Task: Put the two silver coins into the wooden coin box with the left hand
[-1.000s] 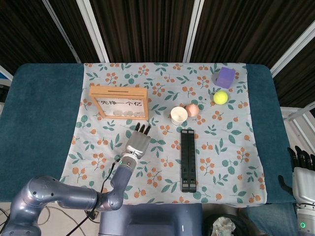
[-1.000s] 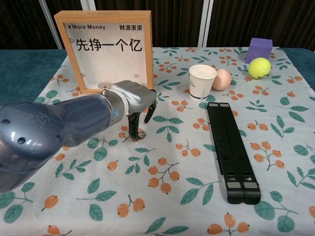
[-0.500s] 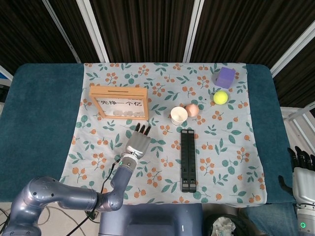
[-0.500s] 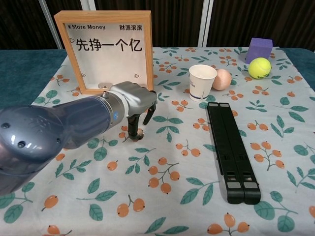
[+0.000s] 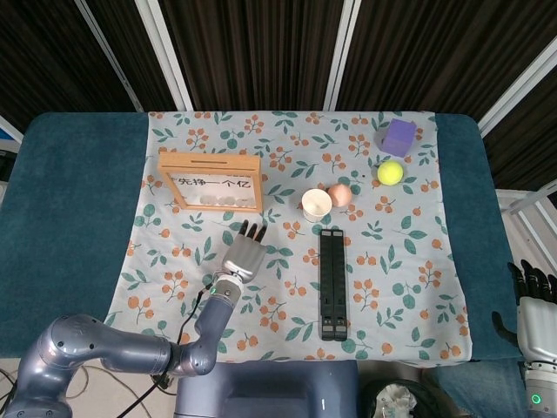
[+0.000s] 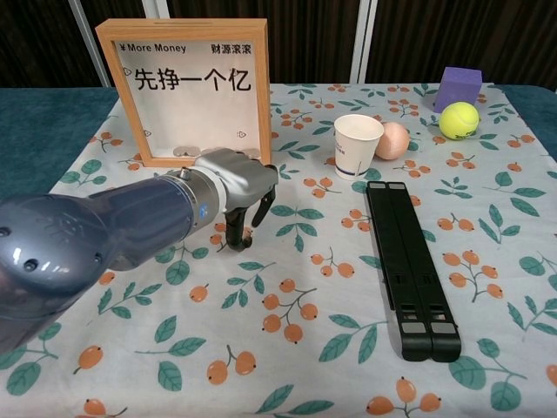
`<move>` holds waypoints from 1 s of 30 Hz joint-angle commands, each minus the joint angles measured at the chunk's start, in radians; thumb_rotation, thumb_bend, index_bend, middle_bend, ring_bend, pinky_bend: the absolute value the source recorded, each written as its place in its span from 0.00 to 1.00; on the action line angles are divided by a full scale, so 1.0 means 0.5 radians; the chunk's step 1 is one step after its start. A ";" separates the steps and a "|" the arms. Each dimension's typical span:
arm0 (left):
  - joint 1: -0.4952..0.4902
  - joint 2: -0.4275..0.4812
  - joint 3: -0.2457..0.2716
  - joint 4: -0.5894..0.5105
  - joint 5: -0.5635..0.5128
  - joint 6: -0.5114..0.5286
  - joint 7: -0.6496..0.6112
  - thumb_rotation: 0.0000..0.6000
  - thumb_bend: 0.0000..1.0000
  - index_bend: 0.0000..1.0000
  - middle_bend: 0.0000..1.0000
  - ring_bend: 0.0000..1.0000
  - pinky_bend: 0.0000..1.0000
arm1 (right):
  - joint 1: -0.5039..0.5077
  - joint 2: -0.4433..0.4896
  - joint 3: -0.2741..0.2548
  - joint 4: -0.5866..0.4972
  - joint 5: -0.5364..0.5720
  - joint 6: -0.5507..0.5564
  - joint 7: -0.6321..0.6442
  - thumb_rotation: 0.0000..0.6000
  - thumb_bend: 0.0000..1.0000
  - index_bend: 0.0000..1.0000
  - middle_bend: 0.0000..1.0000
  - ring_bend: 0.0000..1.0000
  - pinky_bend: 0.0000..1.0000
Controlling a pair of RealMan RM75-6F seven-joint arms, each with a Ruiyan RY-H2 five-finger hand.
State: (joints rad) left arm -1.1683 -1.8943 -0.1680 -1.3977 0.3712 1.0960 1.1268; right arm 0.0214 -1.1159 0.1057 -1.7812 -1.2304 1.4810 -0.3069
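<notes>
Since a second ago our left hand (image 6: 233,187) eases slightly nearer, fingers curled down over the cloth just near of the wooden-framed coin box (image 6: 187,87); whether it pinches a silver coin we cannot tell. Our right hand (image 5: 534,306) idles far right.

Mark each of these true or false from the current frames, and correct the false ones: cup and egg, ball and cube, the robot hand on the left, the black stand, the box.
1. The paper cup stands upright beside the egg. True.
2. The tennis ball sits on top of the purple cube. False: it rests on the cloth in front of the cube.
3. The left robot hand is over the cloth in front of the coin box, fingers pointing down. True.
4. The black stand is propped open. False: it lies flat and folded.
5. The coin box lies on its back. False: it stands upright.
</notes>
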 commanded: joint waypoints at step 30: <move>0.032 0.000 0.010 -0.052 0.046 -0.021 -0.013 1.00 0.53 0.63 0.06 0.00 0.00 | 0.002 0.011 -0.006 -0.015 0.021 -0.019 0.009 1.00 0.41 0.10 0.05 0.03 0.00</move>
State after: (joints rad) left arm -1.1525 -1.8948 -0.1626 -1.4235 0.3946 1.0852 1.1198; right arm 0.0224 -1.1105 0.1029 -1.7888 -1.2198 1.4716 -0.3024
